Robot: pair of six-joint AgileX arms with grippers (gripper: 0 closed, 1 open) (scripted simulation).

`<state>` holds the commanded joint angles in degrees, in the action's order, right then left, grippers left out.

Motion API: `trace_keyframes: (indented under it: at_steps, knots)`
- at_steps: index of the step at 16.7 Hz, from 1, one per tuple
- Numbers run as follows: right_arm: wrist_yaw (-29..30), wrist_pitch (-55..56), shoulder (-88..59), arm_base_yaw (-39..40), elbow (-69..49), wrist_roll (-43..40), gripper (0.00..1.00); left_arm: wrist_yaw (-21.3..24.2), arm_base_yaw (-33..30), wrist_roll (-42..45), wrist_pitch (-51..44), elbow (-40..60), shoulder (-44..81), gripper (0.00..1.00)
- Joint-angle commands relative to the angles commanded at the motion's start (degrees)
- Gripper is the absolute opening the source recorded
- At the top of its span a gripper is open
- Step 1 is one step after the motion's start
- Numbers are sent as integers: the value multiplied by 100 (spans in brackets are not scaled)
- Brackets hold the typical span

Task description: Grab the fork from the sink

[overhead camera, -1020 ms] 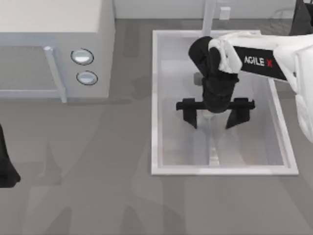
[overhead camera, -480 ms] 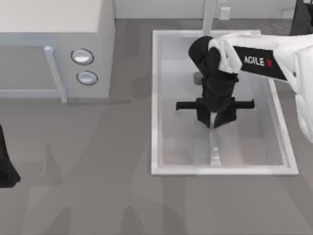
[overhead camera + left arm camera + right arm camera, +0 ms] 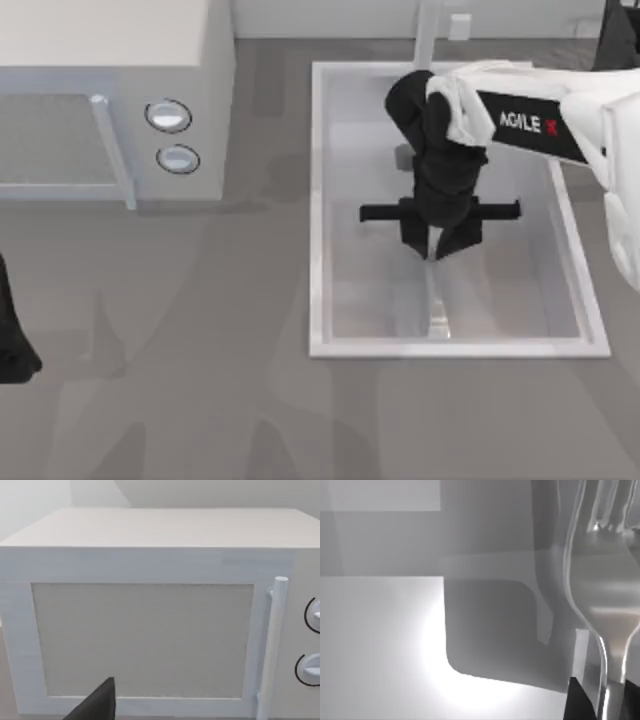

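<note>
Both fingers of right end effector (image 3: 435, 243) clamp fork (image 3: 437, 300) in sink (image 3: 318, 200); next, lift straight up.

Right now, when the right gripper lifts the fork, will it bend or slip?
The fork looks like polished metal, so probably stiff, yet perhaps slippery. The right gripper pinches it near its neck inside the sink; the long handle may make it swing. The left gripper is parked.

I read one marking, "AGILE X" in white and red letters, on my right arm's (image 3: 530, 125) black panel
</note>
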<state>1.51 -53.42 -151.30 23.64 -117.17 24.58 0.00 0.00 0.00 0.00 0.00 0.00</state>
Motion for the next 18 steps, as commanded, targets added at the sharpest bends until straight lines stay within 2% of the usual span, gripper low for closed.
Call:
trace_keyframes:
  at_steps: [10,18]
  knots:
    - [-8,-2614,562,-8,-1976,-12,0,0,0,0,0,0,0,100]
    - [-15,-2763,699,-65,-2052,-70,0,0,0,0,0,0,0,100]
